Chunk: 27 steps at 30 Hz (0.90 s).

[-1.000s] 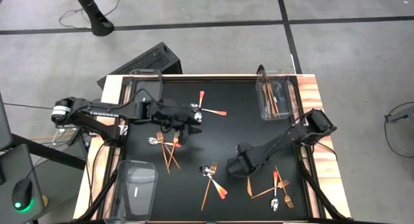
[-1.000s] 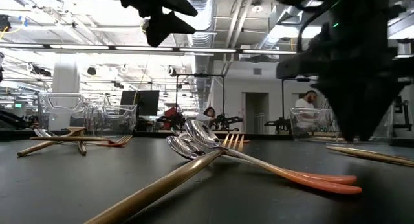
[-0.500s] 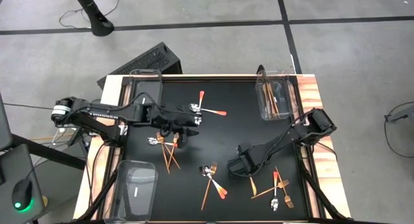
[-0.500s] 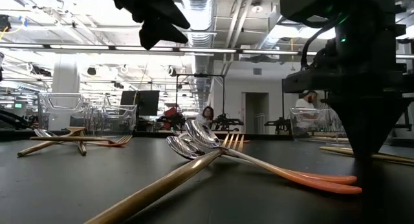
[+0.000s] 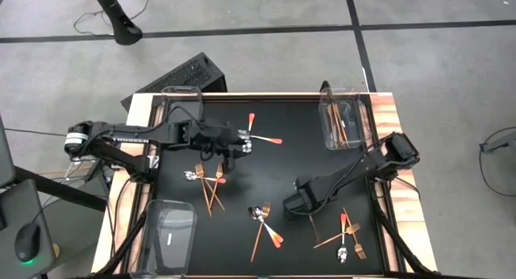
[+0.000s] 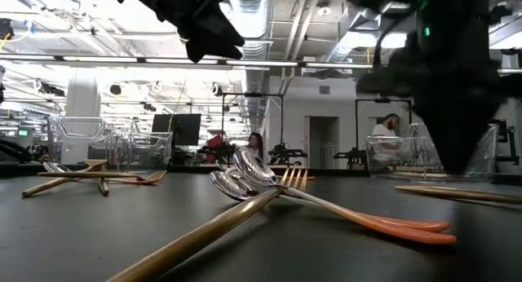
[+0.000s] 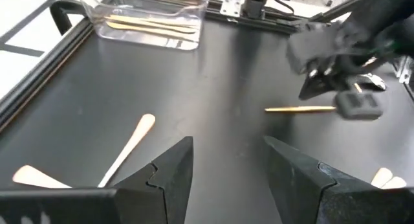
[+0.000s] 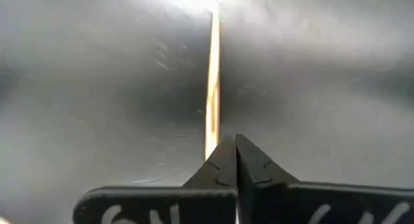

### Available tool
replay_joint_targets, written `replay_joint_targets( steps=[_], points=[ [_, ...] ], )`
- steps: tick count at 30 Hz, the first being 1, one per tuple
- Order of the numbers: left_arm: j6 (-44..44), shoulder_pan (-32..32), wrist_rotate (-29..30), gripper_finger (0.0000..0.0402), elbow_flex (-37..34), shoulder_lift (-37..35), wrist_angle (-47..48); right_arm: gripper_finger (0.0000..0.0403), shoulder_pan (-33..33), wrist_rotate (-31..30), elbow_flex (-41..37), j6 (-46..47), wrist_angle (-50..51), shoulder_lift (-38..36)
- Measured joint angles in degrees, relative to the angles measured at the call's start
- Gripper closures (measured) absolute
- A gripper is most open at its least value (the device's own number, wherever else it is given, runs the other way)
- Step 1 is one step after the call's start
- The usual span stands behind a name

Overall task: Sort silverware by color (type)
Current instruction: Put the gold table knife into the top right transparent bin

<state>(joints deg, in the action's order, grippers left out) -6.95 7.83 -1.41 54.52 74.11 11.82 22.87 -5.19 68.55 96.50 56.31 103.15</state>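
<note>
Gold forks, copper knives and orange-handled silver spoons lie in clusters on the black mat: one cluster (image 5: 208, 181) on the left, one (image 5: 264, 222) in the middle, one (image 5: 345, 235) near the right, and two spoons (image 5: 260, 137) toward the far side. My left gripper (image 5: 239, 147) hovers open and empty beside those two spoons; their handles (image 7: 129, 143) show past its fingers. My right gripper (image 5: 302, 208) is right of the middle cluster, shut and empty just above a copper knife (image 8: 212, 81). The copper knife lies under the two shut fingertips, not between them. The knife runs straight away from the tips, along the fingers' line. In the left wrist view the knife (image 7: 297, 109) lies on the mat below the gripper.
A clear bin (image 5: 343, 122) at the far right holds several copper knives. Clear bins also stand at the far left (image 5: 181, 102) and the near left (image 5: 169, 231). Wooden strips edge the mat on the left and right. Bare mat lies between the two arms.
My right gripper dipped to the mat about half a second ago and has since risen, staying right of the middle cluster. My left gripper shifted slightly toward the far edge beside the two spoons.
</note>
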Motion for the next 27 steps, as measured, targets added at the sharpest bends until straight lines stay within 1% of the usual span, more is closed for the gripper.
replay_joint_targets(
  steps=[4,8,9,11,14,17,21,23,25,27],
  points=[
    [3.4,3.5,-2.6,0.0233,0.0,0.0,-0.9,0.04,-1.4,-5.0,0.6,1.1,4.4,-4.2],
    [6.9,6.9,-5.4,0.0233,0.0,0.0,-3.2,0.04,-4.2,-10.2,0.6,0.8,5.3,-7.6],
    [7.3,7.7,-6.6,0.0233,0.0,0.0,-3.7,0.04,-5.0,-10.5,0.6,0.7,5.4,-8.6],
    [7.4,9.1,-9.4,0.0233,0.0,0.0,-4.8,0.0398,-6.5,-9.0,0.6,0.5,5.8,-10.0],
    [11.1,10.1,-13.8,0.0233,0.1,0.7,-6.7,0.037,-7.1,-6.3,0.6,0.8,4.1,-10.1],
    [15.8,9.2,-19.7,0.0233,0.1,3.8,-8.2,0.0333,-5.1,-3.8,0.6,1.1,2.3,-9.9],
    [18.1,5.8,-28.1,0.0233,0.1,11.6,-15.5,0.0298,-0.3,-0.5,0.8,5.9,0.9,-9.0],
    [18.7,3.3,-29.8,0.0233,0.1,15.6,-21.6,0.0288,2.6,-0.5,1.7,8.5,1.3,-9.4],
    [18.8,0.9,-30.5,0.0233,0.3,19.5,-26.5,0.0283,5.7,-0.6,2.5,10.5,1.7,-10.1],
    [19.2,-1.2,-30.6,0.0233,2.1,23.3,-29.8,0.0283,8.7,-0.6,3.4,12.2,2.7,-11.0]
  ],
)
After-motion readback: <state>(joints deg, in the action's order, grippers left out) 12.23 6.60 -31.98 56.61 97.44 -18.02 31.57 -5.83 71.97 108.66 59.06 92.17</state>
